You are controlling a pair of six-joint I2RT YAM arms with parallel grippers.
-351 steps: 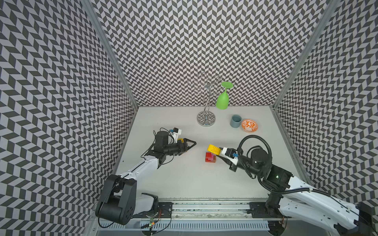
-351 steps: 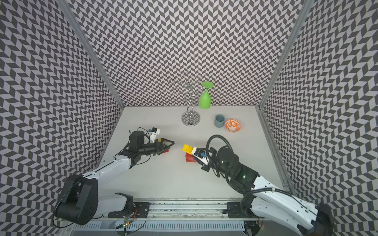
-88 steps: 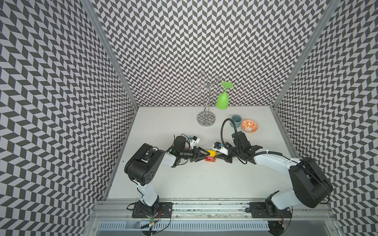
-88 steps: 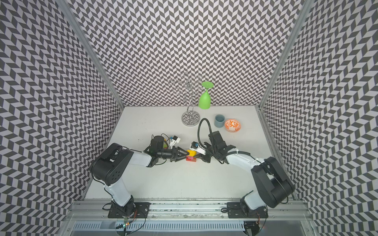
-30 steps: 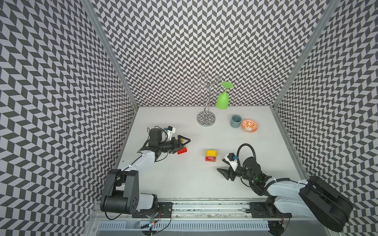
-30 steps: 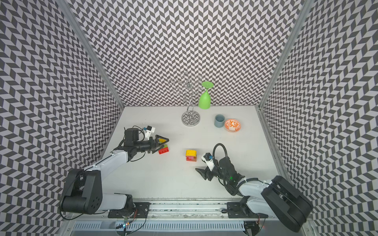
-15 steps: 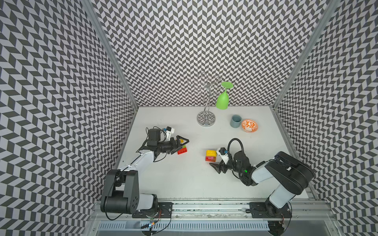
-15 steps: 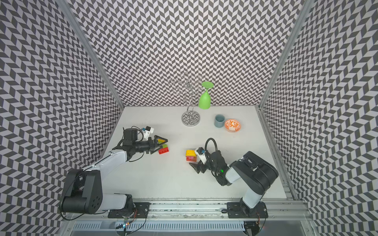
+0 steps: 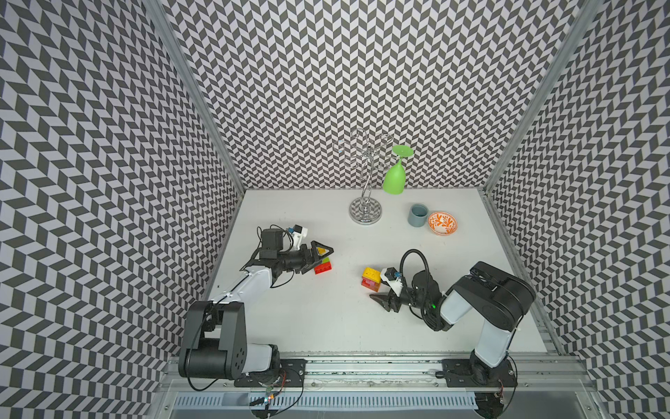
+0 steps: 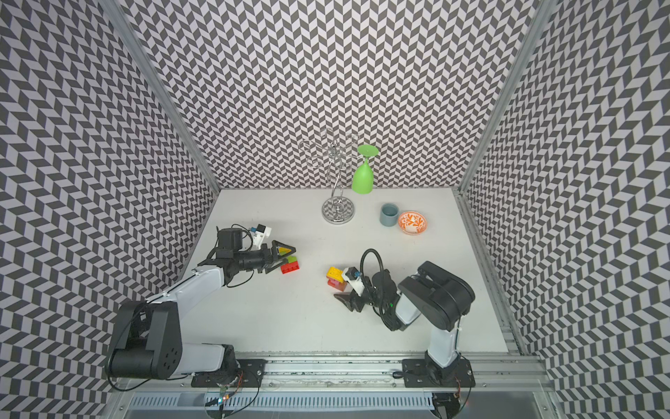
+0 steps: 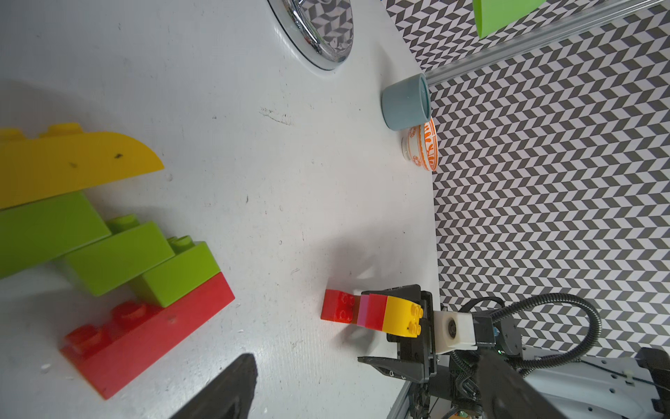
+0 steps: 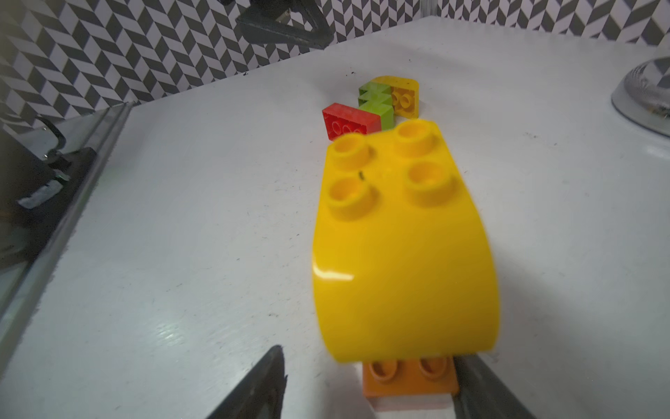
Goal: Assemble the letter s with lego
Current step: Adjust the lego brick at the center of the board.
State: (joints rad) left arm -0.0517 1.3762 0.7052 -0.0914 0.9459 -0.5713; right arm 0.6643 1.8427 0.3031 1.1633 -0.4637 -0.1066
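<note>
Two halves lie unjoined: green stack (image 9: pixel 323 266) centre-left, yellow-pink stack (image 9: pixel 370 277) central; left gripper (image 9: pixel 319 258) gapes empty, right gripper (image 9: pixel 381 293) gapes around the yellow-pink stack.

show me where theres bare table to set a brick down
Widest bare table: the front strip along the rail. Also the back left corner, between the left gripper and the stand base. Crowded: around the red-green brick cluster and yellow-topped stack, and by the cup and bowl.

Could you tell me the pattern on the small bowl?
The bowl has orange leafy motifs on white, clearest in a top view.
</note>
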